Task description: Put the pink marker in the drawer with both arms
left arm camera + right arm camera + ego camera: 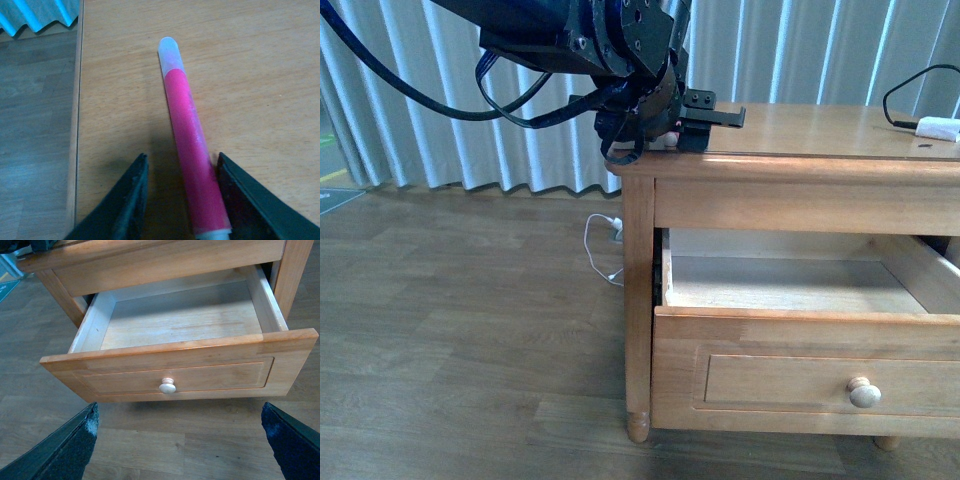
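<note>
The pink marker (190,145) lies flat on the cabinet top (250,60) near its left edge, white rounded end pointing away from the wrist. My left gripper (181,165) is open and straddles the marker's near half, which lies close against one finger (240,195). In the front view the left gripper (705,112) rests low on the cabinet's left corner; only a pink speck (672,137) shows there. The drawer (790,290) is pulled out and empty, knob (864,392) on its front. My right gripper (180,440) is open, held off in front of the drawer (175,325) above the floor.
A white adapter (937,128) with a black cable (910,90) lies on the cabinet top at the far right. A white cord (600,245) lies on the wooden floor by the cabinet's left leg. Curtains hang behind.
</note>
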